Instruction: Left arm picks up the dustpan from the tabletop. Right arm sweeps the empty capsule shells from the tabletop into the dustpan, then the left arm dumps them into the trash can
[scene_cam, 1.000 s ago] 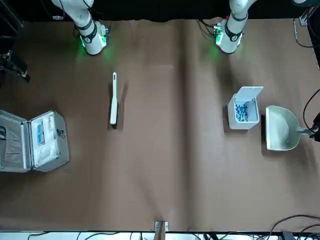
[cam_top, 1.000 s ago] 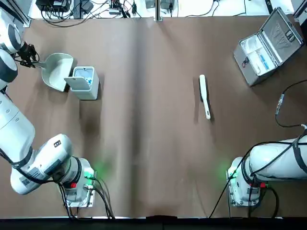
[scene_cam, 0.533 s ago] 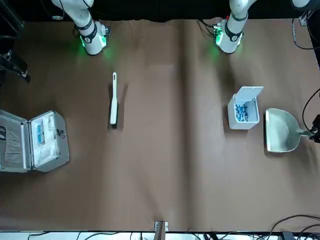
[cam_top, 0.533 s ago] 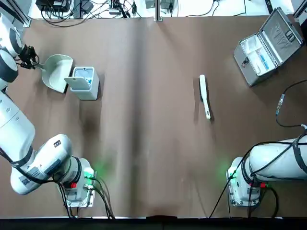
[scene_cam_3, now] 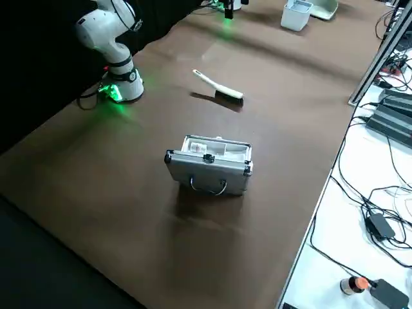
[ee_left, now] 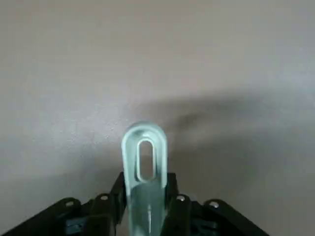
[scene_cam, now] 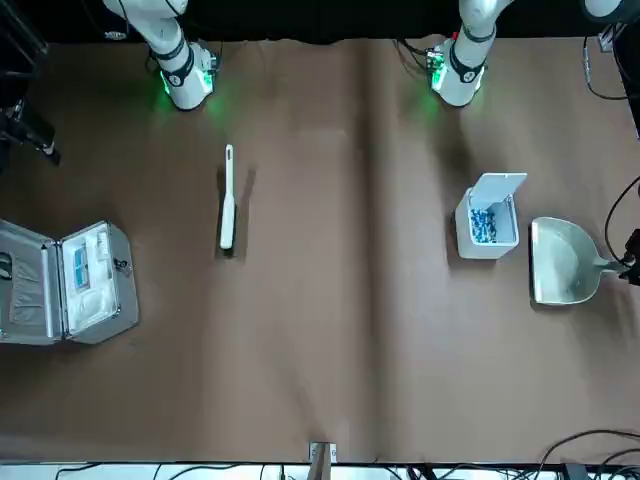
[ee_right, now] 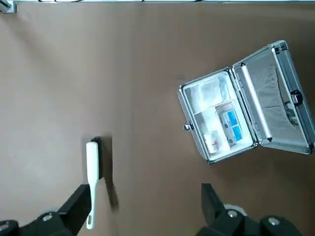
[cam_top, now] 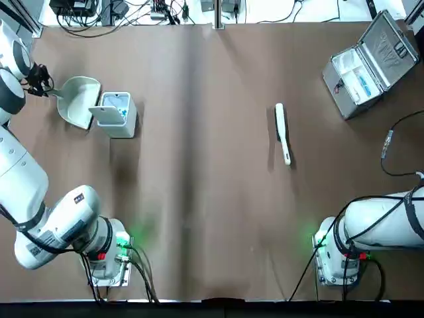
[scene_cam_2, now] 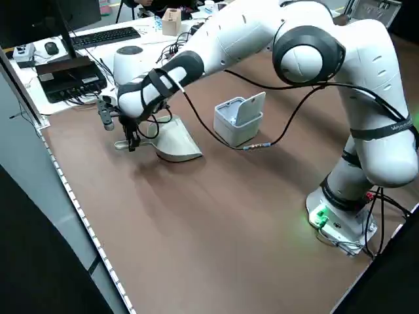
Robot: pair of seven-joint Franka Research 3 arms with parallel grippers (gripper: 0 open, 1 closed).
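cream dustpan (cam_top: 78,99), one, handle clamped in left fingers (ee_left: 117,196); right fingers (ee_right: 74,209) spread.

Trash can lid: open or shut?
Open. The trash can has its flip lid raised, and blue capsule shells show inside.

Cream-white dustpan (cam_top: 78,99), lt-grey trash can (cam_top: 118,114) w/ blue, maybe white, bits inside, white brush (cam_top: 282,132), silver case (cam_top: 371,63), brown tabletop (cam_top: 212,199).

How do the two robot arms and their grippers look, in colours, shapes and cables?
Both arms are glossy white with rounded grey joints and black cables along them. The left arm ends in a black left gripper. The right gripper has black fingers. Each base glows green.
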